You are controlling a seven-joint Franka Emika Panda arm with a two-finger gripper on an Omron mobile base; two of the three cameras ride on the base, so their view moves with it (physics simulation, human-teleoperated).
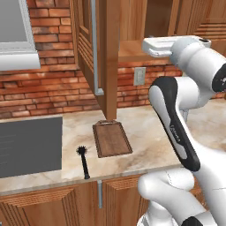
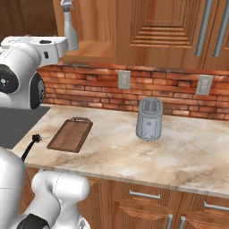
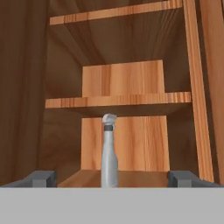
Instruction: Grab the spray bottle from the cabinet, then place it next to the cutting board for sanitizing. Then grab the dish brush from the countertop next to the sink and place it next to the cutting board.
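Note:
The spray bottle (image 3: 109,153) stands upright on the lowest shelf of the open cabinet (image 3: 131,103), straight ahead in the hand view. My gripper (image 3: 111,178) is open and short of the bottle, with one fingertip (image 3: 41,178) well to each side and nothing held. From the right base view the bottle (image 2: 69,24) stands just beyond my white hand (image 2: 42,47). The cutting board (image 1: 111,139) lies on the countertop (image 1: 150,128) below the cabinet door (image 1: 108,57). Left of the board, near the counter's front edge, lies the dish brush (image 1: 84,161), beside the sink (image 1: 28,145).
The open cabinet door juts out edge-on over the board, its bar handle (image 1: 95,44) facing left. A grey toaster (image 2: 149,118) stands on the counter right of the board (image 2: 70,134). Behind runs a brick wall with outlets (image 2: 124,79). Closed wall cabinets (image 2: 179,27) hang to the right.

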